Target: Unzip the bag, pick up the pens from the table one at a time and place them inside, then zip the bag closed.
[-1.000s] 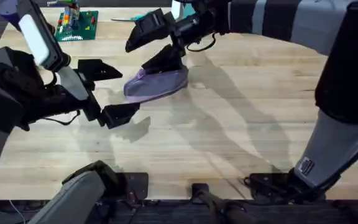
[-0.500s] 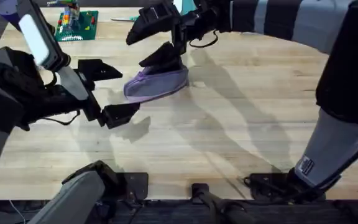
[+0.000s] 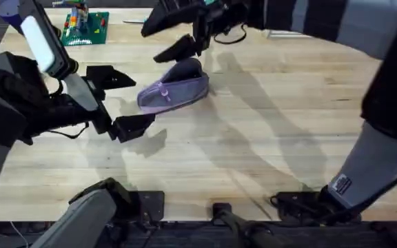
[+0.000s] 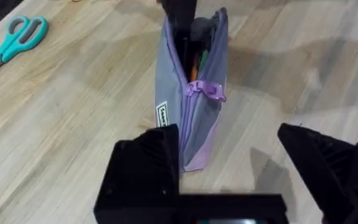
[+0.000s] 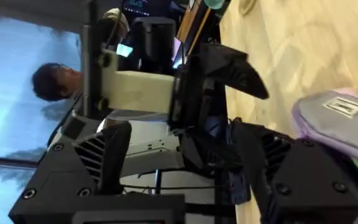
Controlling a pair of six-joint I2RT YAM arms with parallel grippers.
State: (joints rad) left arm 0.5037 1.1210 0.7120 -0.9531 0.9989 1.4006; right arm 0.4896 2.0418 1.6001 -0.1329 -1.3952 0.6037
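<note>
The lavender bag [image 3: 173, 90] lies on the table [image 3: 267, 138], left of the middle. In the left wrist view the bag [image 4: 194, 112] points away from me, its zipper parted at the far end with the pull [image 4: 211, 92] partway along. Slim orange and green pens [image 4: 196, 62] show inside the gap. My left gripper [image 3: 120, 100] hovers open just left of the bag, with nothing between its fingers. Above the bag's far end, my right gripper [image 3: 173, 31] hangs open and clear of the fabric. The right wrist view shows the bag [image 5: 347, 115] at its edge.
A green board with coloured bricks [image 3: 85, 28] stands at the far left corner. Teal-handled scissors [image 4: 14, 38] lie on the wood beyond the bag. Bare wood stretches across the right half and the front of the table.
My right gripper has lifted off the bag's far end and moved toward the back edge. The bag's end now lies uncovered. The left arm has stayed put.
</note>
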